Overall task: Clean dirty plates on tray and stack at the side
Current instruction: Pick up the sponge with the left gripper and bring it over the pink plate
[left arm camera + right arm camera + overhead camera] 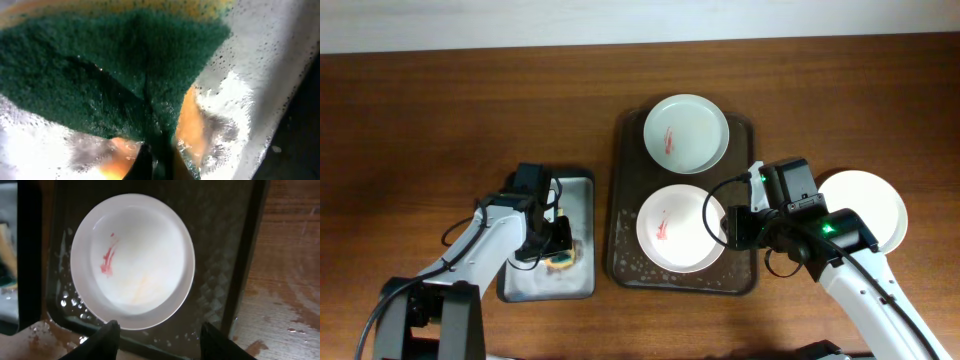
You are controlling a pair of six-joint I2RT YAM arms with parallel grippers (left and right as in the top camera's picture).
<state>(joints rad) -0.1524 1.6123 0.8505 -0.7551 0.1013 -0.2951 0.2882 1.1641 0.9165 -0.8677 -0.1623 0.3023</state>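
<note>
Two dirty white plates lie on the dark brown tray (620, 200): the far plate (686, 133) and the near plate (681, 228), each with a red smear. The near plate shows whole in the right wrist view (132, 260), its smear at the left. A plain white plate (870, 205) lies on the table right of the tray. My right gripper (157, 335) is open and empty, high above the near plate's right edge (735, 228). My left gripper (152, 165) is shut on a green and yellow sponge (115, 70) over the grey metal tray (582, 195).
The grey metal tray with a black rim sits left of the brown tray and is wet (240, 100). Water drops lie on the brown tray (220, 295) and on the wooden table (290, 300) at its right.
</note>
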